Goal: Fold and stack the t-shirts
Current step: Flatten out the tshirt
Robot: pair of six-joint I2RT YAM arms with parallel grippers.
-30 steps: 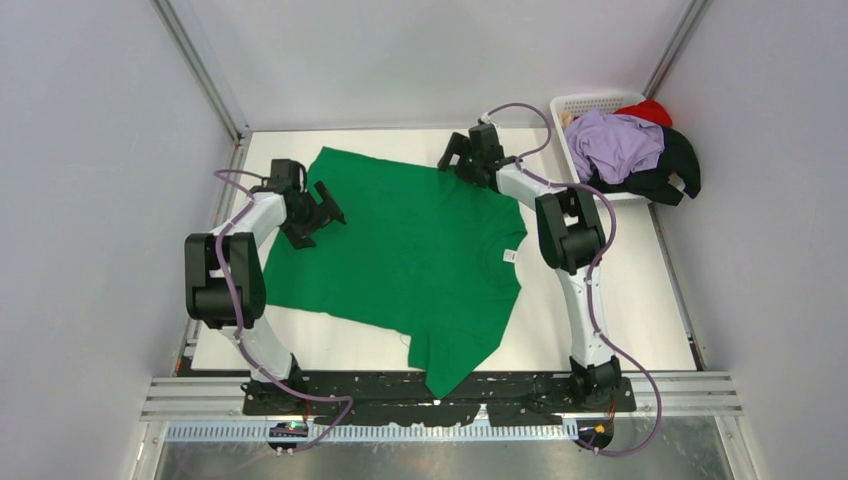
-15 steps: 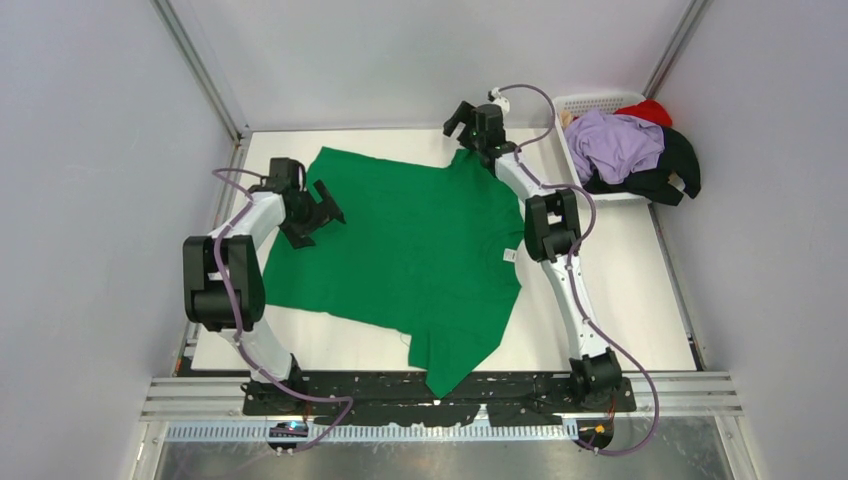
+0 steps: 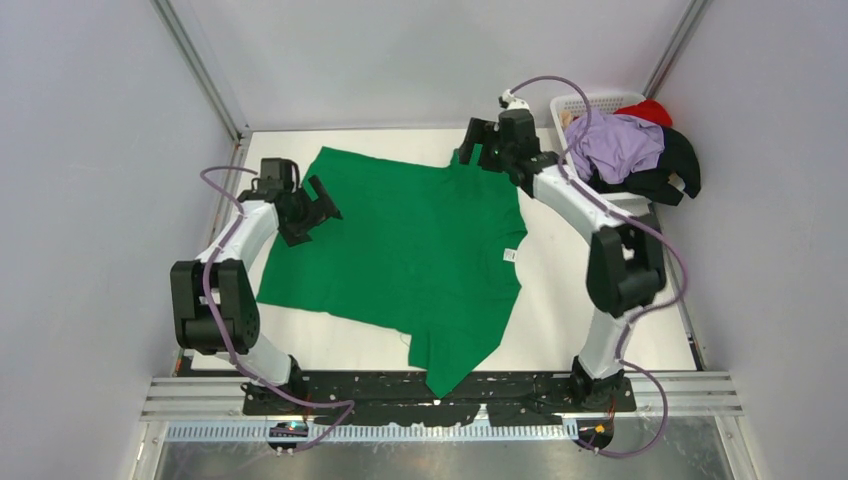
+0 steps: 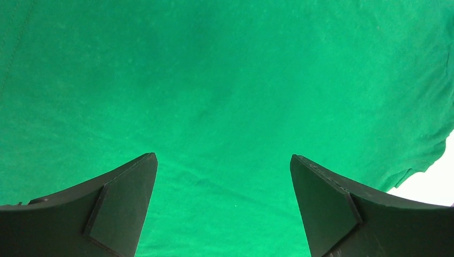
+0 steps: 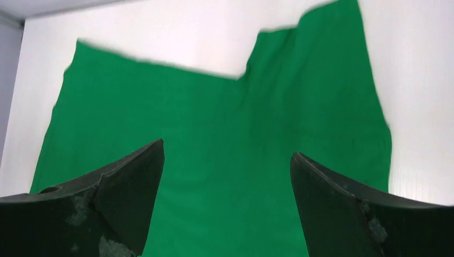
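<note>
Plainly, the green t-shirt (image 3: 410, 250) is spread flat on the table (image 3: 560, 320), its near sleeve reaching the table's front edge. The left gripper (image 3: 318, 205) is seen wide open over the shirt's left side. The right gripper (image 3: 480, 152) is likewise spread at the far sleeve, with nothing pinched. The basket (image 3: 590, 102) is largely hidden under the lilac shirt (image 3: 612, 145), the black shirt (image 3: 665, 178) and the red shirt (image 3: 648, 110). The green shirt's edges are blurred in the right wrist view.

No readable text or labels anywhere
</note>
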